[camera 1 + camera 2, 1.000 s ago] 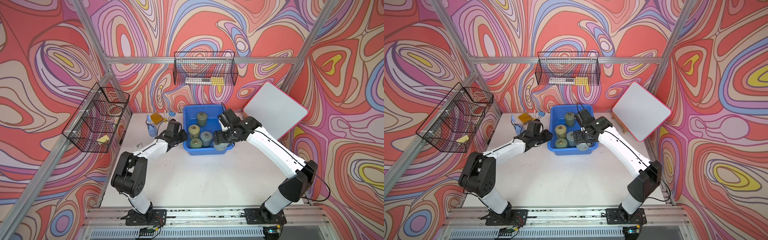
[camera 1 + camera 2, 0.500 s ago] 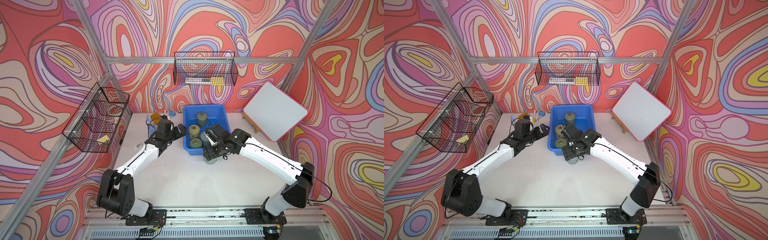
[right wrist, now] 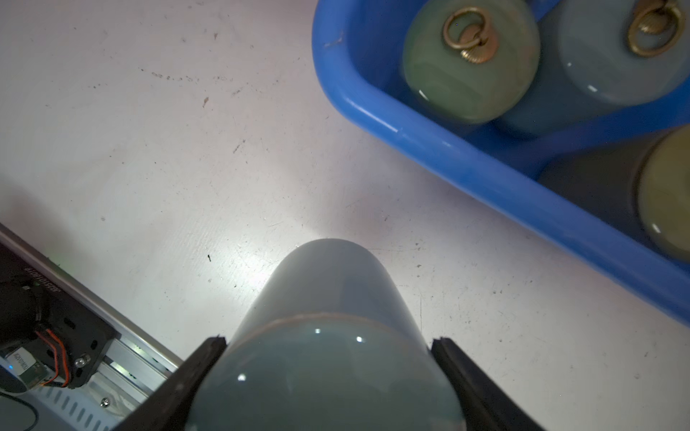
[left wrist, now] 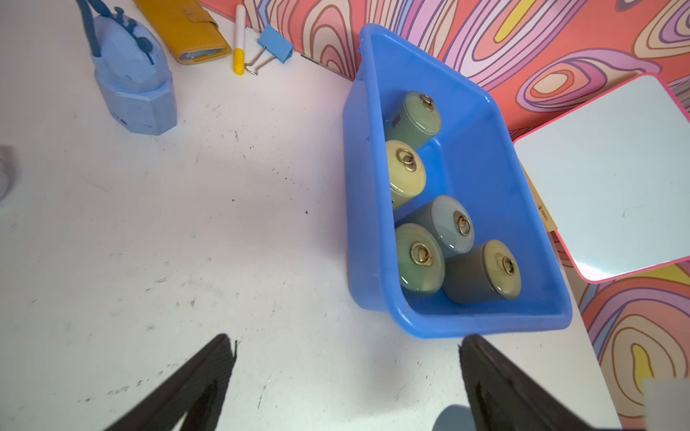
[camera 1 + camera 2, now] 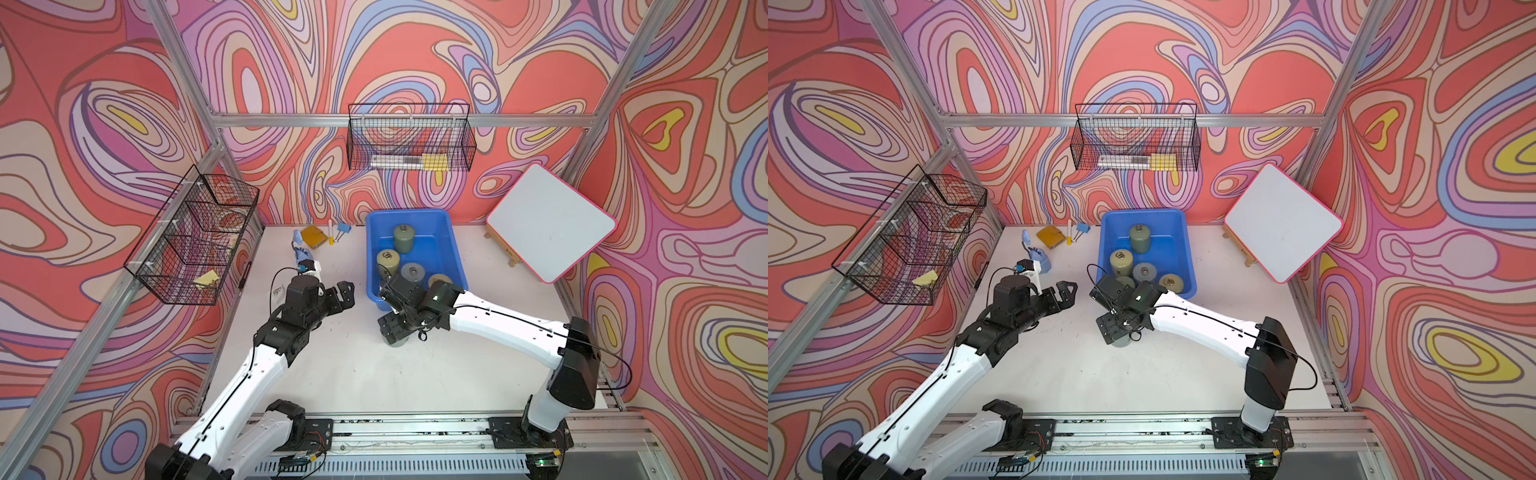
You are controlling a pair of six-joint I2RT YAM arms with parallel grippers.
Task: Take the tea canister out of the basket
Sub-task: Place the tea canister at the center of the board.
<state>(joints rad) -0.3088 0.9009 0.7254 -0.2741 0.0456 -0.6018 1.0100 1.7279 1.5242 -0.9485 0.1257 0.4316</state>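
Note:
The bright-blue basket (image 5: 407, 212) (image 5: 1142, 212) (image 4: 351, 186) (image 3: 448, 149) stands at the back of the white table with several tea canisters (image 4: 407, 171) in it, each lid bearing a brass ring. My right gripper (image 5: 395, 328) (image 5: 1115, 328) (image 3: 328, 341) is shut on a grey-blue tea canister (image 3: 328, 291) (image 5: 397, 340) outside the basket, over the table just in front of its near left corner. Whether its base touches the table I cannot tell. My left gripper (image 5: 338, 297) (image 5: 1065, 293) (image 4: 349, 339) is wide open and empty, left of the basket.
A tilted white board (image 5: 550, 222) with a pink rim stands right of the basket. At the back left lie a light-blue object (image 4: 130, 86), a yellow wallet (image 4: 186, 26), a marker (image 4: 239, 37) and a blue binder clip (image 4: 274, 43). Black wire baskets (image 5: 409, 139) hang on the walls.
The right gripper has carried the grey-blue canister out of the basket, forward and down to the table in front of it. The left gripper has drawn back from the basket's side and opened wide.

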